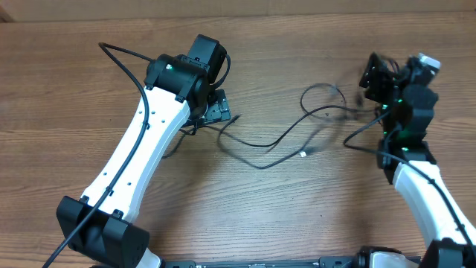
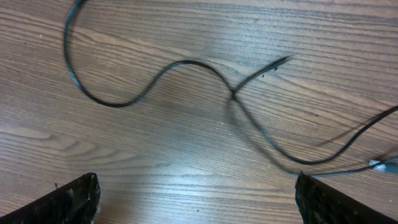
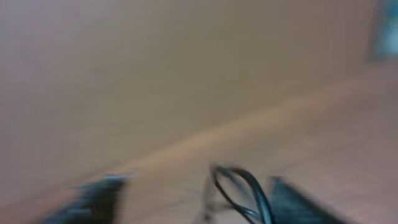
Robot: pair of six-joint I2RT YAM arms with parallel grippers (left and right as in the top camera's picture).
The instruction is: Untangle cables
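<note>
Where the left wrist view is cutting off at its lower edge, the left gripper (image 2: 199,202) is showing only two dark fingertips (image 2: 74,199) in the corners. They are spread wide above the table (image 2: 186,155) with nothing between them. Beyond them the cables (image 2: 186,62) are lying loose on the wood, one snaking in an S and crossing another near the middle. A pale plug (image 2: 382,165) is peeking in at the right edge.

The right wrist view is smearing everything. The right gripper (image 3: 199,202) is appearing as two dark blurs standing apart, so its jaws are looking spread. A loop of cable is sitting between them, but the blur is hiding whether it is touching either finger.

Only the overhead view is giving the whole layout. There the cables are running across the table from the left gripper to the right one, curling into a loop that is blurring near the right arm (image 1: 428,186). The left arm (image 1: 141,141) is hiding their left end.
</note>
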